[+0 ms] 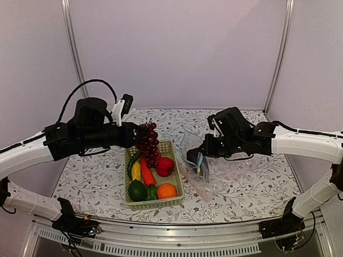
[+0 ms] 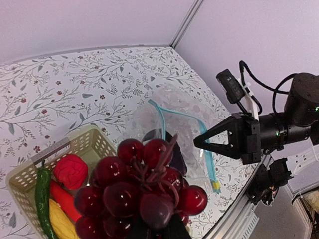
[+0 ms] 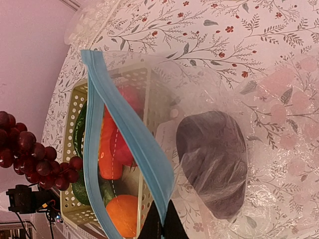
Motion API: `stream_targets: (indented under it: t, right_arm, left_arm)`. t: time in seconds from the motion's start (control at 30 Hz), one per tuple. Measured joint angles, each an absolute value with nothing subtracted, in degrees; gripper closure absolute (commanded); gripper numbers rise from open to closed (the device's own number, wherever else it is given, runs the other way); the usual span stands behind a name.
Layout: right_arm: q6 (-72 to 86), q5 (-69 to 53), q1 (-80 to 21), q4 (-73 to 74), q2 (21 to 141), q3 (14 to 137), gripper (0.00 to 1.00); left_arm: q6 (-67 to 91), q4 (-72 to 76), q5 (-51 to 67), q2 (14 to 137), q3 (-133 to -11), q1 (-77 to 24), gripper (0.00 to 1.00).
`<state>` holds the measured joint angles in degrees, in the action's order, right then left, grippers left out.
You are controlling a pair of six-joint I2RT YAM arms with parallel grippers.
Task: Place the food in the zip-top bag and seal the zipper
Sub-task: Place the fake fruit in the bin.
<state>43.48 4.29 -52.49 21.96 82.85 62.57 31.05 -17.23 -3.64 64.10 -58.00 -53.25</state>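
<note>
My left gripper [image 1: 139, 130] [image 2: 157, 233] is shut on the stem of a dark red bunch of grapes [image 1: 149, 144] [image 2: 142, 191], which hangs above the basket's far end. The clear zip-top bag [image 1: 196, 172] [image 3: 259, 99] lies to the right of the basket, its mouth held open. Shut on the bag's light-blue zipper [image 3: 130, 137] [image 2: 208, 152] is my right gripper [image 1: 199, 159] [image 3: 162, 226], lifting one lip. A purple eggplant [image 3: 214, 159] [image 2: 178, 158] lies inside the bag. The basket holds an orange [image 1: 166, 191], red fruit [image 1: 165, 166], carrot [image 1: 147, 172], corn [image 1: 136, 171] and green vegetables [image 1: 138, 190].
The pale green mesh basket [image 1: 154, 203] [image 2: 89, 142] stands left of centre on the flowered tablecloth. The bag's bubbly far wall rises behind the zipper. A metal rail [image 1: 177, 235] runs along the near edge, and walls close in at the back and sides.
</note>
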Motion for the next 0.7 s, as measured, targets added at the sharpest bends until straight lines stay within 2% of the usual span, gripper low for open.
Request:
stream_targets:
  t: [0.37,0.43,0.53,0.7]
  right_arm:
    - [43.5,4.1,-52.5,21.8,82.8,62.6,1.00]
    - [43.5,4.1,-52.5,21.8,82.8,62.6,1.00]
    - [43.5,4.1,-52.5,21.8,82.8,62.6,1.00]
    - [43.5,4.1,-52.5,21.8,82.8,62.6,1.00]
  left_arm:
    - [35.0,-17.5,-0.8,69.7,-50.0,-44.0,0.95]
    - [35.0,-16.7,-0.2,71.7,-50.0,-42.9,0.92]
    - [34.4,-16.5,0.6,74.8,-51.0,-42.1,0.77]
    - [32.6,-16.4,3.3,78.7,-52.9,-41.5,0.40]
